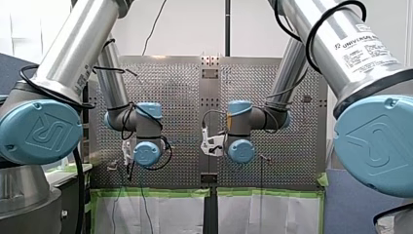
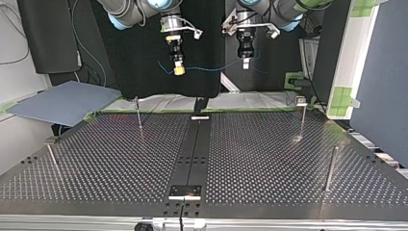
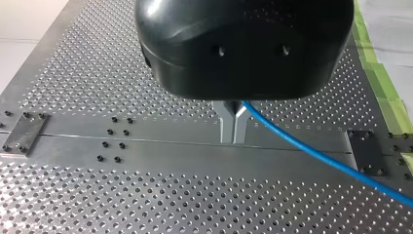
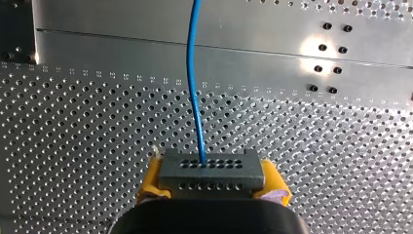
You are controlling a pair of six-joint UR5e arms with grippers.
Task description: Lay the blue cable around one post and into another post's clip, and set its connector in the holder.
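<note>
The blue cable [image 2: 211,68] hangs slack in the air between my two grippers, high above the perforated table [image 2: 269,159]. My right gripper [image 2: 178,69], at the top view's left, has its yellow pads [image 4: 152,183] shut on the grey connector [image 4: 210,173], and the cable [image 4: 194,87] leaves the connector's face. My left gripper [image 2: 246,61] has its metal fingers [image 3: 227,124] shut on the cable [image 3: 311,151], which trails off beside them. Thin posts [image 2: 138,115] [image 2: 301,120] [image 2: 330,168] [image 2: 52,158] stand on the table; one [image 2: 300,101] carries a clip on top.
A dark centre strip [image 2: 195,149] runs down the table, with a small plate [image 2: 184,191] at its near end and a bracket [image 2: 200,115] at its far end. A blue-grey board [image 2: 62,102] lies off the table at the top view's left.
</note>
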